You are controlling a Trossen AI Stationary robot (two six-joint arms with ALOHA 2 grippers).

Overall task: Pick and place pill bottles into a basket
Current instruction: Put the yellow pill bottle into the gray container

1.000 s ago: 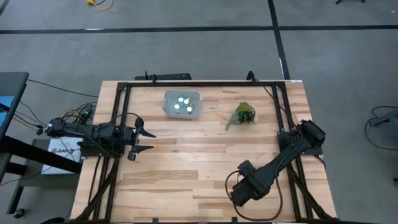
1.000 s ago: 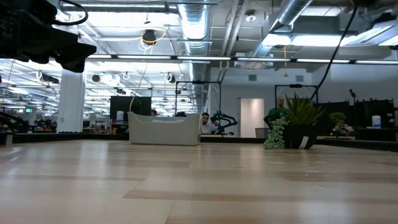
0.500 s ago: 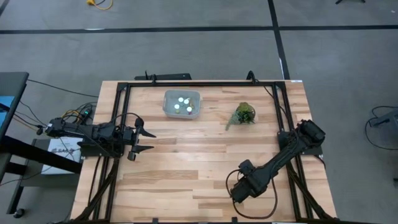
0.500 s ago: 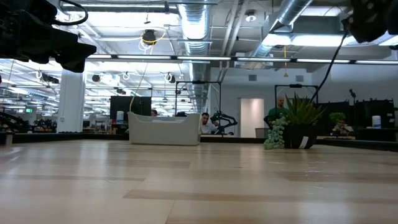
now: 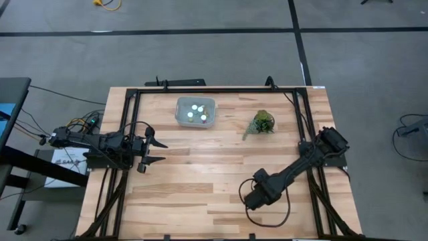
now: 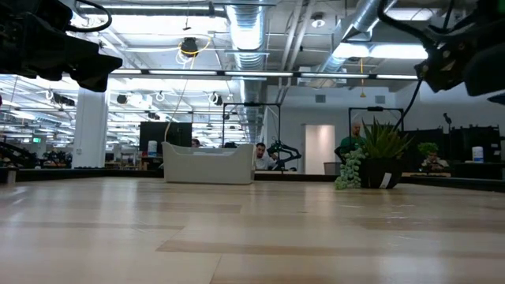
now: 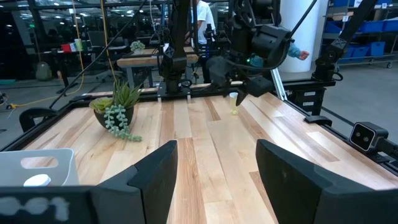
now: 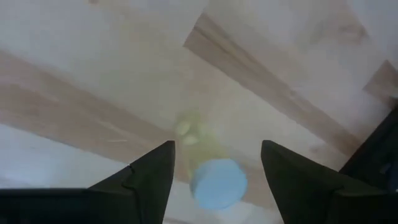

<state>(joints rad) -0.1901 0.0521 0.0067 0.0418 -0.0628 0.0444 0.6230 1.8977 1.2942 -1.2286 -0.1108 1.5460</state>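
The pale basket (image 5: 195, 112) stands at the far middle of the table with white-capped pill bottles (image 5: 194, 107) inside; it also shows in the left wrist view (image 7: 53, 163). One small yellowish pill bottle (image 8: 211, 177) with a pale round cap stands on the table near the near edge. My right gripper (image 5: 251, 199) hangs over it, open, with a finger on either side of the bottle and apart from it; the left wrist view shows the bottle (image 7: 234, 103) below that gripper. My left gripper (image 5: 158, 150) waits open and empty at the table's left edge.
A small potted green plant (image 5: 263, 122) stands right of the basket at the far right. A black frame (image 5: 200, 90) runs along the table's edges. Bare wood lies between the basket and my right gripper. People and benches show in the room beyond the table.
My right gripper has moved a little toward the table's left and far edges, and its arm has come into the low view at the upper right. My left arm has kept still.
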